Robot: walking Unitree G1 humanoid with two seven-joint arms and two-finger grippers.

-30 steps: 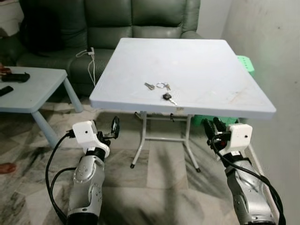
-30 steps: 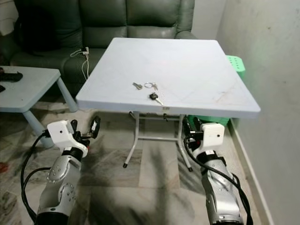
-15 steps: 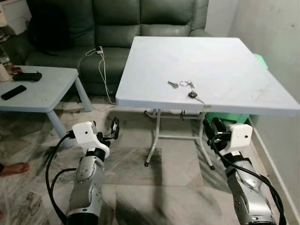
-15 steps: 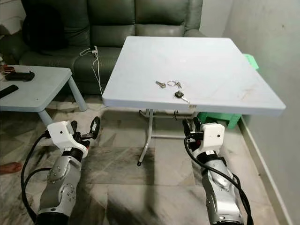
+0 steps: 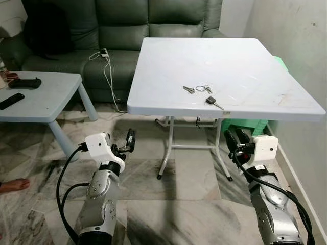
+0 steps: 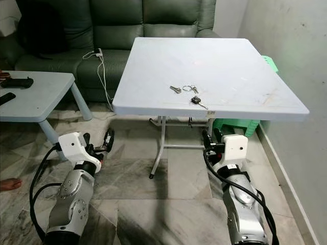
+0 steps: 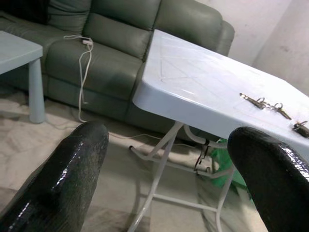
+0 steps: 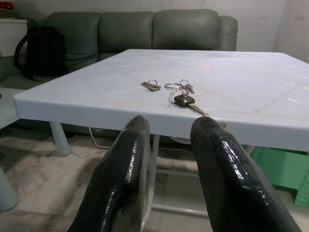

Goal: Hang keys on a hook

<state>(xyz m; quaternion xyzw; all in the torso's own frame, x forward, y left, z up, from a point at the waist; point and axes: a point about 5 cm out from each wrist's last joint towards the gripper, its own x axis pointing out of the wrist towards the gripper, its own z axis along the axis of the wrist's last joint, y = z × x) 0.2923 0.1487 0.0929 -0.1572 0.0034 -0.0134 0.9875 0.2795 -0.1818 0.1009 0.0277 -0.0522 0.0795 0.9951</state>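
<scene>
1. Keys (image 5: 203,94) are seen lying near the front edge of the white table (image 5: 245,61).
2. Left gripper (image 5: 129,142) is held low before the table, fingers spread wide.
3. Right gripper (image 5: 234,141) is held below the table edge, fingers narrowly parted, nothing gripped.

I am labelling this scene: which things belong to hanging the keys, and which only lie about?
For the job: keys on the white table; right pincer, open, below the table edge.

Lying about: sofa, cable, low table, remote, green stool.
</scene>
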